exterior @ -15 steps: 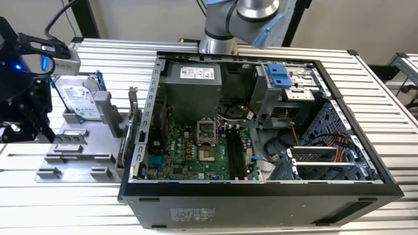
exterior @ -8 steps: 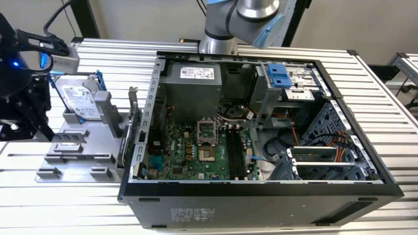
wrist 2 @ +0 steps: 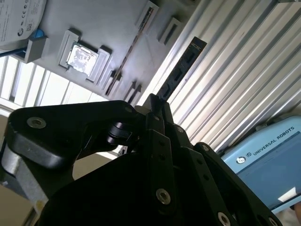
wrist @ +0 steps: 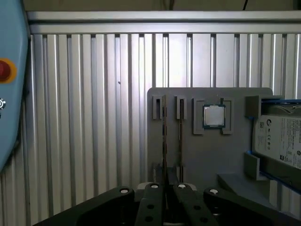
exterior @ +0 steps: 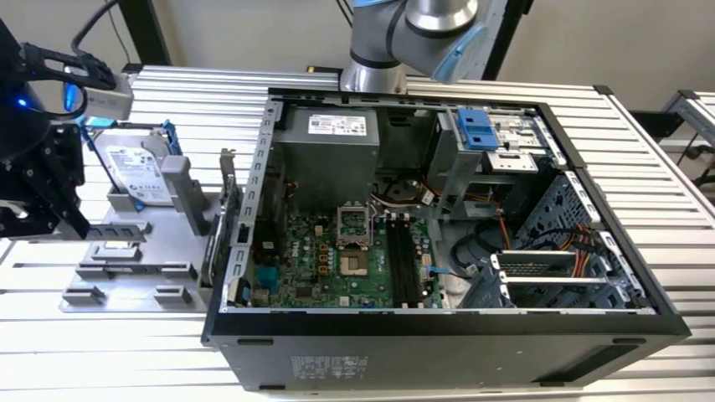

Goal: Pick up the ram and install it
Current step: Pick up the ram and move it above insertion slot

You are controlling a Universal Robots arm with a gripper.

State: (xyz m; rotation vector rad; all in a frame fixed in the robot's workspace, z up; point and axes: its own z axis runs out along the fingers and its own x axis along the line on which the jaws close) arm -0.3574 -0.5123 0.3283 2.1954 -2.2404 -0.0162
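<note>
The ram (wrist 2: 181, 70) is a long thin dark stick, and my gripper (wrist 2: 155, 102) is shut on one end of it. It juts out from the fingertips over the grey fixture (wrist 2: 108, 28). In the first wrist view the ram (wrist: 164, 141) shows edge-on, rising from the gripper (wrist: 165, 182) in front of the fixture (wrist: 235, 155). In the exterior view the black tool head (exterior: 45, 184) hangs at the far left, beside the fixture (exterior: 146, 243). The black motherboard slots (exterior: 403, 260) lie inside the open computer case (exterior: 447, 322), well away from it.
The fixture also holds a small square silver processor chip (wrist: 214, 115) and a silver hard drive (exterior: 140, 172) in a blue frame. A second ram stick sits in the fixture beside the ram. The arm's base (exterior: 386, 50) stands behind the case.
</note>
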